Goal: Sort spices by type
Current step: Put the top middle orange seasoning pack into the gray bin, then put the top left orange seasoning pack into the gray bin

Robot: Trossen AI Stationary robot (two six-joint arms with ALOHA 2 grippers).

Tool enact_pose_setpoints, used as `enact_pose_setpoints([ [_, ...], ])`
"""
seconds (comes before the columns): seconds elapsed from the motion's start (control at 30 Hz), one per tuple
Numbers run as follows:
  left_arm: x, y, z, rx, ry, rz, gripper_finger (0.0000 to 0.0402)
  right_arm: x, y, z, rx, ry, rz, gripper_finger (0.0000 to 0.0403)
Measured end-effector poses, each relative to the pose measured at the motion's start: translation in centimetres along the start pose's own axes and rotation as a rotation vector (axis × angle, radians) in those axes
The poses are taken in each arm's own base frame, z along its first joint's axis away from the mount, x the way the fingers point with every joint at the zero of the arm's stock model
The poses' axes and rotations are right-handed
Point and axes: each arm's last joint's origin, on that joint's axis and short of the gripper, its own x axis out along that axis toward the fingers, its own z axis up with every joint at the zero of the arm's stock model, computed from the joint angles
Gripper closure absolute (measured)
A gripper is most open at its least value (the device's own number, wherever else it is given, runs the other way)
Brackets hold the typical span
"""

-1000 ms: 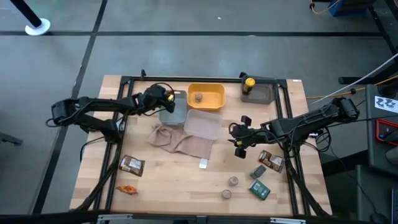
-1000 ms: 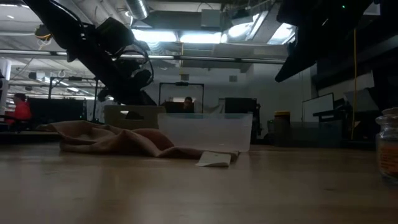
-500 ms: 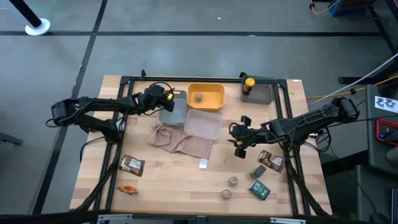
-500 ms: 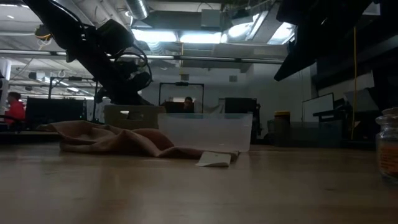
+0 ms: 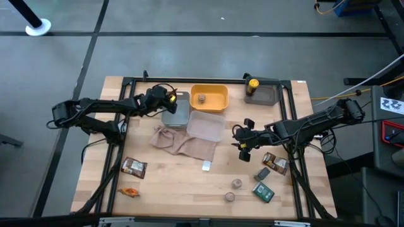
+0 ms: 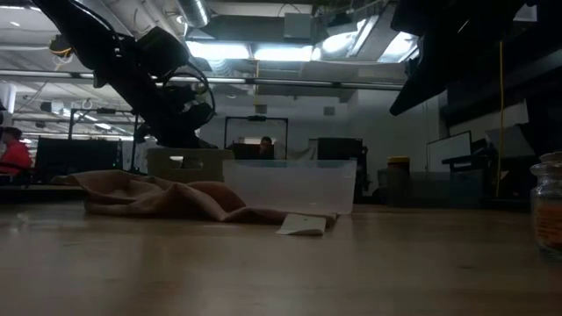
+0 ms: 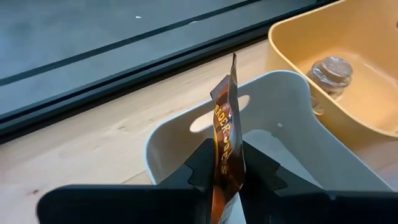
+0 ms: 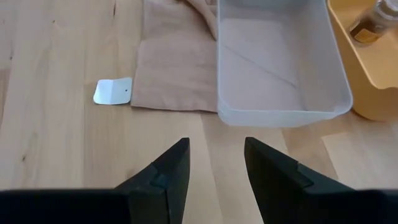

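My left gripper is shut on a brown foil packet and hangs over the back-left part of a pale grey tray at the back of the table. Beside that tray, a yellow tray holds one tan jar. My right gripper stands open above bare wood, right of the clear tray, with nothing between its fingers. More spices lie loose: a brown packet and an orange one near left, and a packet, two boxes and two jars near right. My left gripper pinches the brown packet's lower part between its two fingers, which press on the packet's two flat faces. The fingers come slanting down from the table's left. The packet stands upright on edge above them, lifted clear over the grey tray's inside.
A beige cloth lies crumpled near the clear tray, with a small white slip in front of it. A yellow-capped bottle stands in a dark grey tray at the back right. A black frame runs round the table.
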Motion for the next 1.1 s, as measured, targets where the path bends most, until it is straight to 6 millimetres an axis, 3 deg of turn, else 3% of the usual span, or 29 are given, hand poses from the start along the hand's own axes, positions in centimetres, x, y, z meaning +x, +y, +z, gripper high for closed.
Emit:
enact_pose_setpoints([
  [0.1, 0.0, 0.1, 0.0, 0.001, -0.008, 0.024, 0.0347, 0.0, 0.0, 0.0, 0.0, 0.0, 0.0, 0.0249],
  [0.47, 0.0, 0.1, 0.1, 0.006, -0.016, 0.037, 0.0248, 0.0, 0.0, 0.0, -0.001, 0.002, -0.001, 0.0249],
  [0.77, -1.1, 0.4, 1.0, 0.057, -0.07, 0.02, 0.0246, 0.0, -0.1, -0.3, -0.01, 0.028, -0.01, 0.0249],
  [1.1, -4.8, 1.2, 3.2, 0.021, -0.236, -0.033, 0.0245, 0.0, -0.1, -0.3, -0.009, 0.027, -0.009, 0.0249],
])
